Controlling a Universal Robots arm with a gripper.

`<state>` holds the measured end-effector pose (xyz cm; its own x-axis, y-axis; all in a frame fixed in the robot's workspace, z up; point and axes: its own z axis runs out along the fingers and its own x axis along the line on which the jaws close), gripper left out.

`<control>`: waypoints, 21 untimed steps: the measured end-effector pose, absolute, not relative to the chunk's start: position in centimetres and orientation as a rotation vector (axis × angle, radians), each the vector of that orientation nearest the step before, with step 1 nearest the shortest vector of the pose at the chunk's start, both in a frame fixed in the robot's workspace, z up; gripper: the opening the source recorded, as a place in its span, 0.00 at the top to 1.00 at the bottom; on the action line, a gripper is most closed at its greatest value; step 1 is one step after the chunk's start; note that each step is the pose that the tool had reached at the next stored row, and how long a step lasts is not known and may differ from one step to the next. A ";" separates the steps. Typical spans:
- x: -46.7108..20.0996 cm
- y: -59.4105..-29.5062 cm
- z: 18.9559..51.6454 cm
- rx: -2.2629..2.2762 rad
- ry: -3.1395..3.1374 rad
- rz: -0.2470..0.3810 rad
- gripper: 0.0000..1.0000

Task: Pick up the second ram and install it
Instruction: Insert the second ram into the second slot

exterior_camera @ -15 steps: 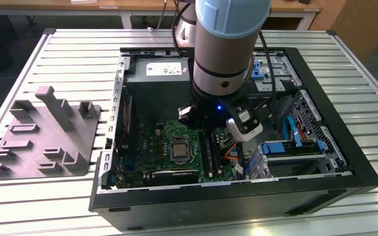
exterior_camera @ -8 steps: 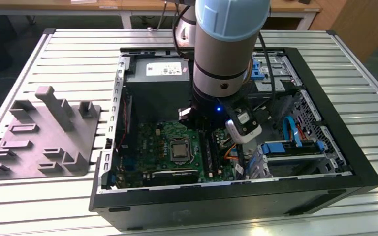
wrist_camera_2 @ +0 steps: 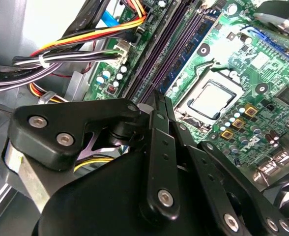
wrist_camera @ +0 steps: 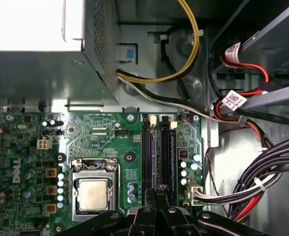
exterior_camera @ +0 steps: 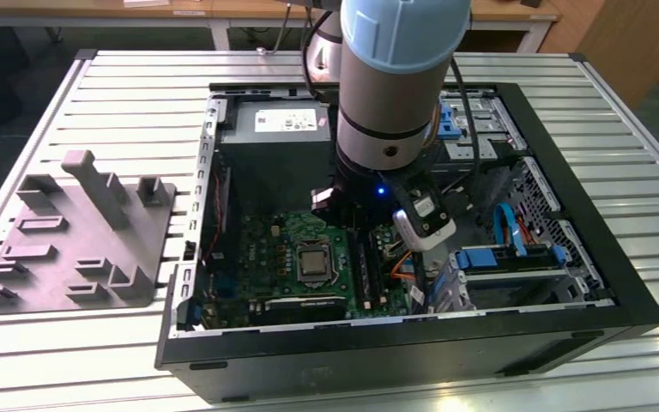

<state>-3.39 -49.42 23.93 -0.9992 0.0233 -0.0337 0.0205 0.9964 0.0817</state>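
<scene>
Exterior view: the grey-and-blue robot arm point(exterior_camera: 393, 86) reaches straight down into the open black computer case point(exterior_camera: 604, 283), which lies on the ribbed aluminium table point(exterior_camera: 78, 360). Its wrist sits over the green motherboard point(exterior_camera: 261, 249), near the grey power-supply box point(exterior_camera: 272, 129). The grey plastic parts fixture point(exterior_camera: 78, 249) is on the table outside the case, on the exterior view's left, well apart from the arm.

Second wrist view: the fingers point(wrist_camera_2: 157, 142) of the black linkage gripper point(wrist_camera_2: 159, 98) are pinched to a thin slit. The tips are right at the near end of the long black memory slots point(wrist_camera_2: 159, 54). I can't make out whether anything sits in that slit. The silver square processor point(wrist_camera_2: 208, 101) is just beside the slots on one side. The bundle of orange, yellow and black cables point(wrist_camera_2: 75, 49) is on the other side.

First wrist view: I read the second ram point(wrist_camera: 167, 152) as the thin dark bluish stick standing on edge in the slot farther from the processor. It runs away from the gripper tips. I can't tell if the tips touch it.
</scene>
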 end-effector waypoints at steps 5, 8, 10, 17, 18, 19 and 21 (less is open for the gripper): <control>-3.3 -49.4 23.8 0.030 3.105 0.125 0.89; -3.3 -49.4 23.8 0.016 3.105 0.126 0.89; -3.3 -49.4 23.8 0.012 3.105 0.126 0.89; -3.3 -49.4 23.5 0.018 3.105 0.126 0.89; -3.3 -49.4 23.4 0.018 3.105 0.128 0.89; -3.3 -49.3 23.4 0.018 3.105 0.130 0.89; -3.3 -49.3 23.3 0.018 3.104 0.131 0.89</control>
